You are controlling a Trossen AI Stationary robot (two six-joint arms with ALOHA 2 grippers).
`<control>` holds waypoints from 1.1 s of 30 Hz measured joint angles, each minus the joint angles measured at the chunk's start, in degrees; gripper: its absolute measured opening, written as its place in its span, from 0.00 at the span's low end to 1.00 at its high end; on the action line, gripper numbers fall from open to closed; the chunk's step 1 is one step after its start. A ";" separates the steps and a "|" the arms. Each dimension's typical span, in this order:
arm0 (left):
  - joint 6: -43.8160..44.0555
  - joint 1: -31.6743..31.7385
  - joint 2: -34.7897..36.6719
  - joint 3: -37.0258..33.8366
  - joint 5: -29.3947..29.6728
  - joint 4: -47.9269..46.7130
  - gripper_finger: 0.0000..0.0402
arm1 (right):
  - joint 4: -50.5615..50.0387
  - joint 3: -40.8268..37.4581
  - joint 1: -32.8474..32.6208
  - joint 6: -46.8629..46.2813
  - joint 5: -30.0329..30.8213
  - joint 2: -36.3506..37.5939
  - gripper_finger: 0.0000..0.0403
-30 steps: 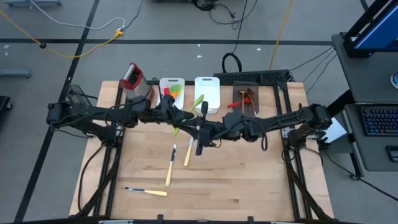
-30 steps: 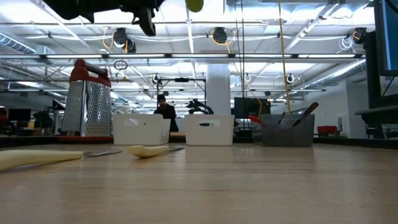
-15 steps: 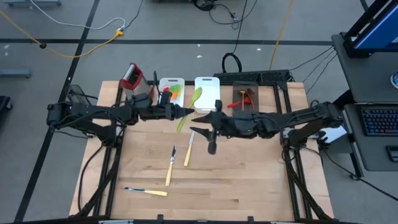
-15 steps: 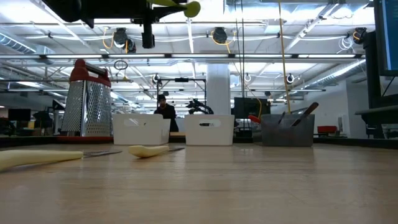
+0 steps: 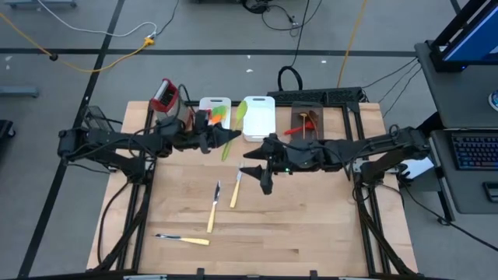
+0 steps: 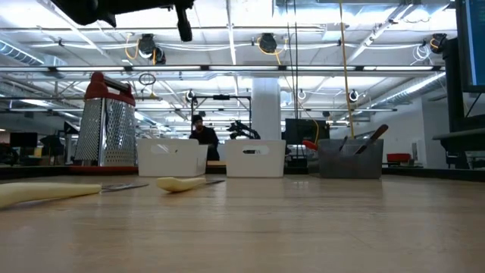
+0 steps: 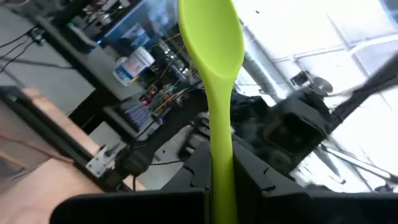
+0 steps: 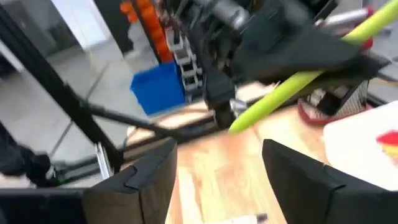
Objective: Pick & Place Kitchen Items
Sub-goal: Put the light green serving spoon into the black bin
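A long green spoon [image 5: 233, 131] is up in the air over the table's far middle, its bowl [image 7: 211, 34] toward the far edge, and my left gripper [image 5: 216, 140] is shut on it. My right gripper [image 5: 258, 167] stands open just right of the spoon, with nothing between its fingers. In its wrist view the spoon's handle end [image 8: 261, 109] lies ahead of the spread fingers [image 8: 149, 180]. Three cream-handled knives [image 5: 212, 206] [image 5: 236, 187] [image 5: 183, 239] lie flat on the wooden table [image 5: 311, 225]. My left gripper pinches the green spoon's handle [image 7: 222, 168] between its two fingers, about halfway along it. The fingers come nearly level from the table's left and lie across the handle. The spoon is lifted clear of the table, and its handle end slants toward the near side.
Two white bins [image 5: 215, 113] [image 5: 259, 117] and a dark bin [image 5: 307, 124] with utensils stand along the far edge. A steel grater with a red top [image 5: 166, 97] stands left of them. The near half of the table holds only the knives.
My right gripper has opened, let go of the green spoon, rolled and drawn back toward the table's right. My left gripper has rolled with the spoon and shifted a little toward the far edge; the bowl has swung toward the far edge.
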State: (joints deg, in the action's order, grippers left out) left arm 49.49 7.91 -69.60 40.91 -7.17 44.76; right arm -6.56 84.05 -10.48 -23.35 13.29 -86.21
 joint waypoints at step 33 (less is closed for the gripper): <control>-16.83 -9.28 -4.08 14.01 23.77 -19.60 0.05 | 36.15 -20.63 5.97 -10.25 1.96 0.02 0.64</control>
State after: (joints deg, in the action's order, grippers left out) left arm 32.66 -1.37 -73.68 54.91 16.60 25.16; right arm 29.59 63.42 -4.51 -33.60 15.25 -86.19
